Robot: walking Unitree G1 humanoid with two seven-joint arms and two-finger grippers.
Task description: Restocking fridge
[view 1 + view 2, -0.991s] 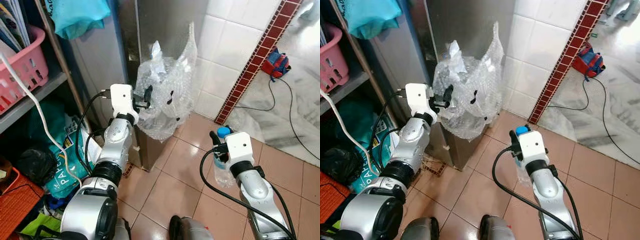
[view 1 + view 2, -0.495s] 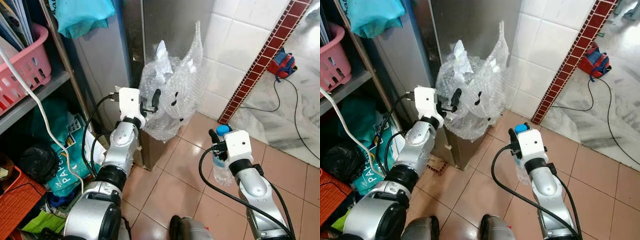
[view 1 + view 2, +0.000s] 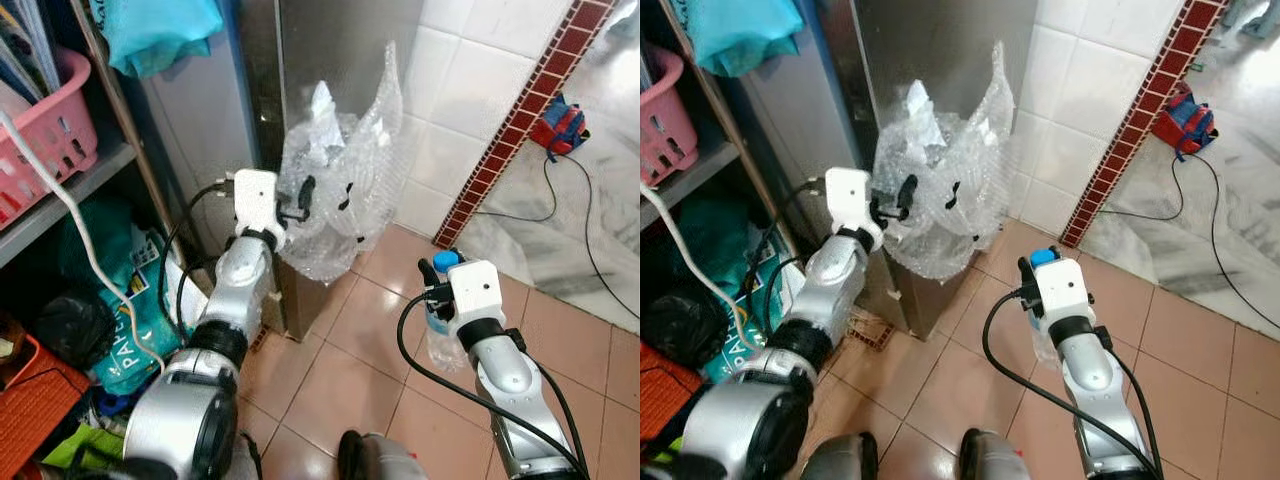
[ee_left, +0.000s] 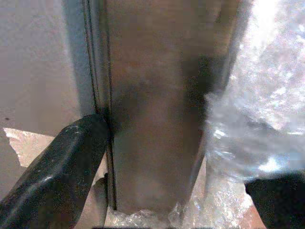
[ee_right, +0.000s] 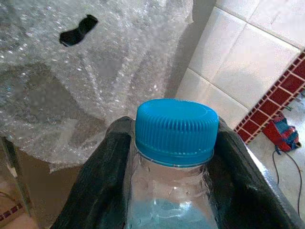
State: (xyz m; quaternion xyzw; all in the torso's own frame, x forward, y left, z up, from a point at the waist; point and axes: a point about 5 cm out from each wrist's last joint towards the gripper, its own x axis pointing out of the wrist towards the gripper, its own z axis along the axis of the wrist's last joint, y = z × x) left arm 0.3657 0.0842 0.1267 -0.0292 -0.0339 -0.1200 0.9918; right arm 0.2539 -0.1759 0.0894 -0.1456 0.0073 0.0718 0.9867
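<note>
Fridge door about to be opened.
Left gripper is spreading wide around the fridge door edge; right gripper is clamping the bottle for stocking.

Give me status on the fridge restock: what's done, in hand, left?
Done: the right claw is shut on a blue-capped water bottle, held low over the tiled floor.
In hand: the left claw is open at the steel fridge's door edge, one finger at the seam, bubble wrap beside it.
Left: the door looks closed; opening it and shelving the bottle remain.
</note>
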